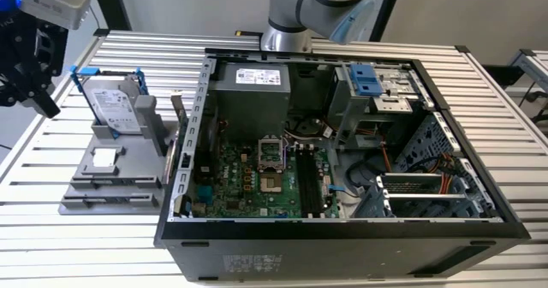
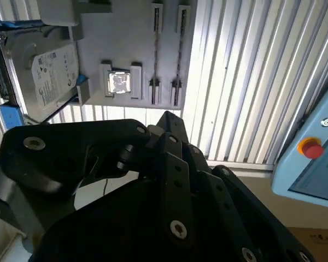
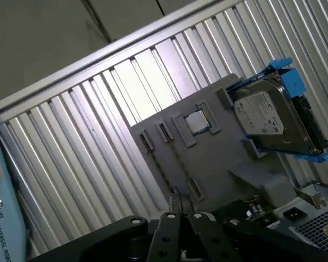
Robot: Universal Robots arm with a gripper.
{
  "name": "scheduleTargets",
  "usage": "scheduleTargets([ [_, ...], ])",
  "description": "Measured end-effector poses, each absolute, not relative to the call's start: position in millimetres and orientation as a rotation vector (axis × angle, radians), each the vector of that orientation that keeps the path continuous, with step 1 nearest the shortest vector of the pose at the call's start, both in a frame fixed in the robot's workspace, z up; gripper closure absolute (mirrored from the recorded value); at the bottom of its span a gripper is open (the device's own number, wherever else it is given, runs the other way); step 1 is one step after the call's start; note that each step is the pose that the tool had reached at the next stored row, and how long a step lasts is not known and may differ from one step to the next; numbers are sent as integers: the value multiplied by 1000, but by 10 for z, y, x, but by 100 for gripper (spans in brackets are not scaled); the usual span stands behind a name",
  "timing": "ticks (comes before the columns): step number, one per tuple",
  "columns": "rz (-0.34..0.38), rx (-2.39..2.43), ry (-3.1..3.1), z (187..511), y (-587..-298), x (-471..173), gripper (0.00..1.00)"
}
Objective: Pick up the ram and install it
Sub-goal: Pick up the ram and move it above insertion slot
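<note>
Second wrist view: the gripper [image 2: 167, 123] is seen side-on and appears closed, with nothing held. Beyond it a gray fixture [image 2: 126, 33] is set on the slatted table [image 2: 235, 82]. Two long slots are cut in the fixture, and the thin dark strip seen edge-on in one of them is taken to be the ram [image 2: 155, 54]. It is presumably stood on edge so that it can be gripped from above. A hard drive [image 2: 44, 76] is propped upright at the fixture's other end. First wrist view: the same slots are shown past the closed gripper, which is apart from the fixture. Exterior view: the gripper is raised over the table's edge at the exterior view's left, above and clear of the fixture. The computer case [image 1: 342, 237] is laid open on its side, probably so that the memory slots [image 1: 310, 179] of the motherboard [image 1: 248, 172] face upward for insertion.
</note>
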State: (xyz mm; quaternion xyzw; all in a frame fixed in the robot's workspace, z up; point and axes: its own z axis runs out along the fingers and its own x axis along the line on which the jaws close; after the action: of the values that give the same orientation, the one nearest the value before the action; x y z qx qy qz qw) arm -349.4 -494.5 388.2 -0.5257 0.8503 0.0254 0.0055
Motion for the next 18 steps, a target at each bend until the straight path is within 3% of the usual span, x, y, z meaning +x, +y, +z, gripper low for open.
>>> scheduleTargets([
  [18, 77, -2064, 2367, 3880, -4945, -3495, 100],
])
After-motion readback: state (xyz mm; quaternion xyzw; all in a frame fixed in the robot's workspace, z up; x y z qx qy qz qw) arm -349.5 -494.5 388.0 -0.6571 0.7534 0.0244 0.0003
